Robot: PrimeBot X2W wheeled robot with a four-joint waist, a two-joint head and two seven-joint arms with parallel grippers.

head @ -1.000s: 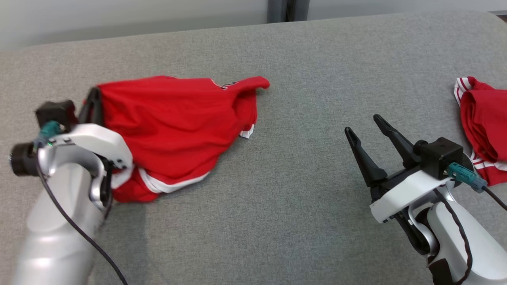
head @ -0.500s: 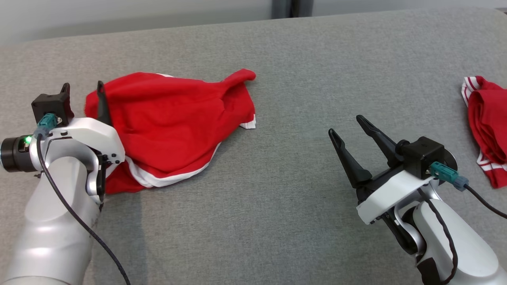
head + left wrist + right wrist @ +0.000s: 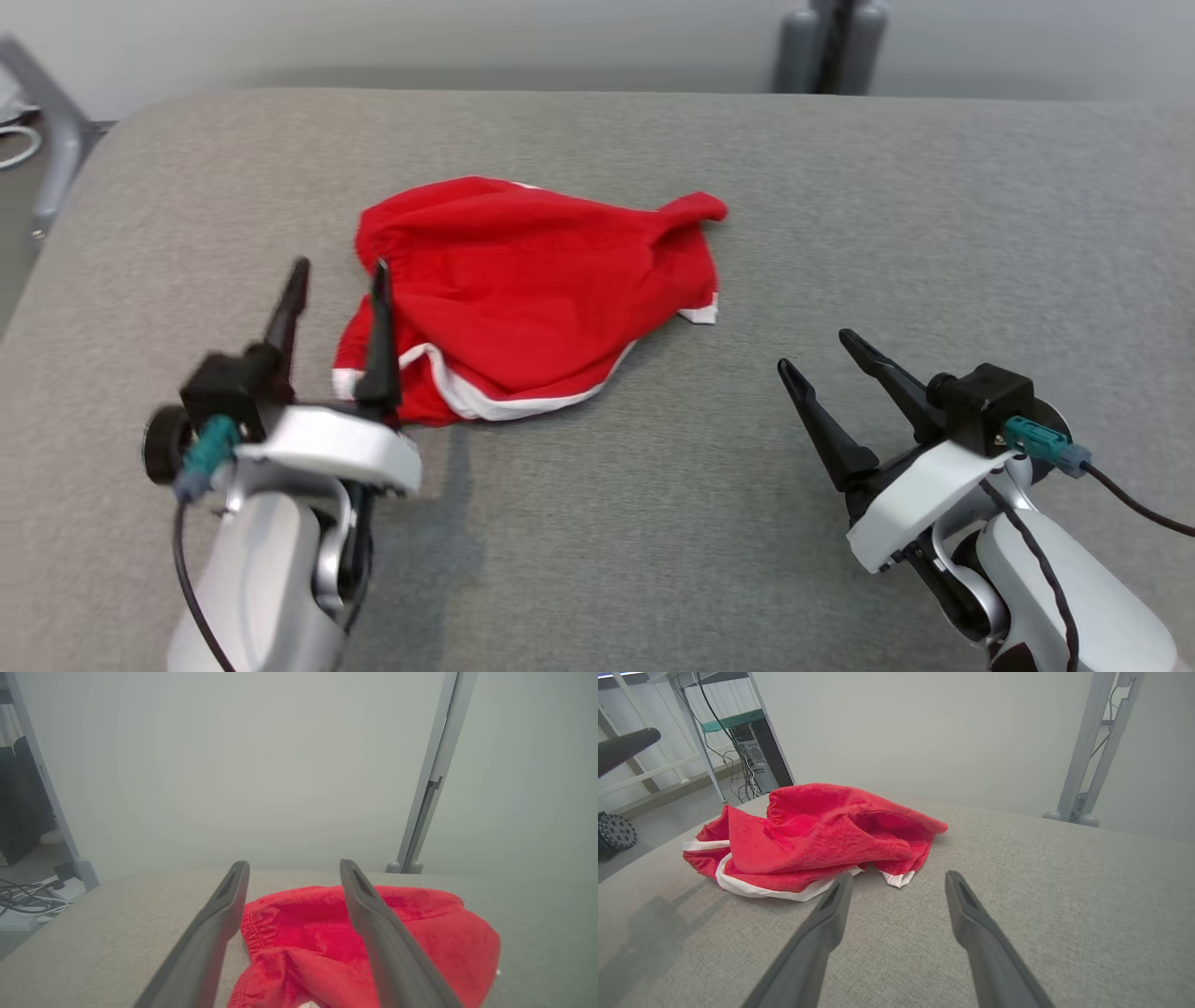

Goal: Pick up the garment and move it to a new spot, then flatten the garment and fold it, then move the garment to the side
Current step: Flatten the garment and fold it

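The garment is in view. A crumpled red piece of clothing with a white edge band [image 3: 532, 280] lies on the grey padded table [image 3: 887, 215], left of centre. My left gripper [image 3: 340, 271] is open at its near left corner, one finger over the red cloth, holding nothing. In the left wrist view the red cloth [image 3: 299, 933] lies below and between the spread fingers of that gripper [image 3: 294, 865]. My right gripper [image 3: 814, 351] is open and empty, above bare table to the right of the cloth. In the right wrist view it [image 3: 899, 877] points past the cloth's [image 3: 817, 830] right end.
The table's rounded left edge [image 3: 56, 280] is close to my left arm, with a metal frame leg [image 3: 47, 121] beyond it. A grey post [image 3: 831, 47] stands behind the far edge. A rack with cables [image 3: 747, 751] stands on the floor at the left.
My left gripper has opened, let go of the red cloth and drawn back toward me. The cloth is still crumpled. The head camera has turned left, so a red piece at the right left the picture.
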